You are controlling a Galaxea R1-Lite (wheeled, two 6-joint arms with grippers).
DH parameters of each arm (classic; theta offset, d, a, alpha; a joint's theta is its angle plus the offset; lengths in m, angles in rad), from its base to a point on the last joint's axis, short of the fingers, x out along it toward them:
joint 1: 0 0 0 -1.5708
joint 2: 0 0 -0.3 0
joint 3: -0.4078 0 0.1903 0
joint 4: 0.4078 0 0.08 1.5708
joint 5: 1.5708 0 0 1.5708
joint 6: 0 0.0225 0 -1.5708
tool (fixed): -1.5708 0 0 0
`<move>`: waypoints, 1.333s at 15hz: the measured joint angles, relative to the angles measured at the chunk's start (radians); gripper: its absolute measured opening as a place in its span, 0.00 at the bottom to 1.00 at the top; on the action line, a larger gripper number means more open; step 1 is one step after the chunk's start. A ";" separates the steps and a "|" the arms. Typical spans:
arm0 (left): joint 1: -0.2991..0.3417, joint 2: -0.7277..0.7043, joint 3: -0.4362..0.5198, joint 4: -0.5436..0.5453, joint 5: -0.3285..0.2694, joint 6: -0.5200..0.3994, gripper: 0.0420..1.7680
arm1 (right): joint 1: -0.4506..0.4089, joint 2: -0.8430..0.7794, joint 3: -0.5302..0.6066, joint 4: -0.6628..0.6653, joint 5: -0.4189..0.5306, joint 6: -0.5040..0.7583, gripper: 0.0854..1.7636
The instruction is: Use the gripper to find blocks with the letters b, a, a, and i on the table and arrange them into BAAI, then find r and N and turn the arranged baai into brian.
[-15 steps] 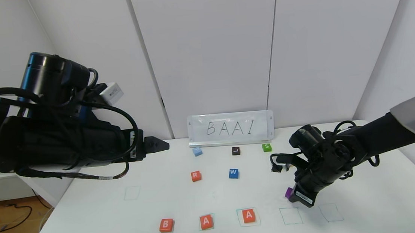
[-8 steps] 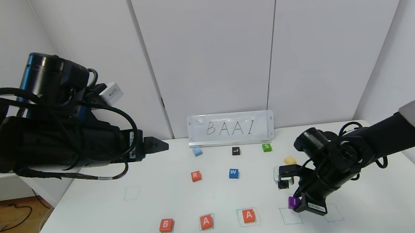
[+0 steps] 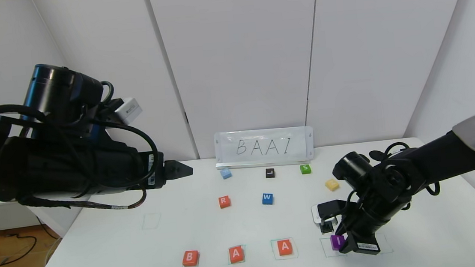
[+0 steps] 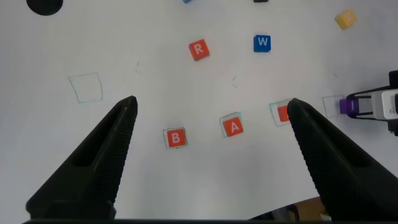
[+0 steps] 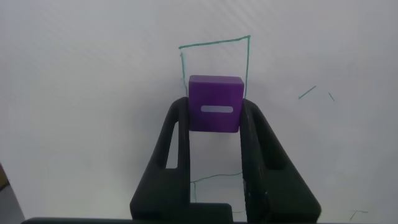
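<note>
- The sign (image 3: 264,147) at the back reads BAAI; the orange-red blocks B (image 3: 190,258), A (image 3: 236,253), A (image 3: 285,246) sit in a front row on the table (image 3: 115,256), with R (image 3: 224,201) farther back.
- My right gripper (image 3: 338,242) pinches the purple I block (image 3: 337,241) over a green outline (image 5: 214,62) just right of the second A.
- My left gripper (image 4: 208,115) hangs spread wide, high above the table's left side.

Head cam looks down over my table (image 3: 114,247) from above. Left wrist cam hangs high, wide. Right wrist cam sits close behind my fingers (image 5: 175,155). All share the purple block (image 3: 337,241).
</note>
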 joint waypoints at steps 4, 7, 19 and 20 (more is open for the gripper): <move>-0.008 -0.011 0.014 -0.002 0.000 0.016 0.97 | 0.009 0.024 -0.013 -0.008 0.000 -0.030 0.26; -0.011 -0.015 0.019 -0.004 0.000 0.021 0.97 | 0.010 0.042 -0.022 -0.009 -0.001 -0.049 0.26; -0.017 -0.014 0.026 -0.005 0.000 0.027 0.97 | 0.010 0.061 -0.027 -0.008 0.002 -0.089 0.26; -0.017 -0.014 0.026 -0.005 0.001 0.027 0.97 | 0.010 0.061 -0.026 -0.009 0.002 -0.096 0.26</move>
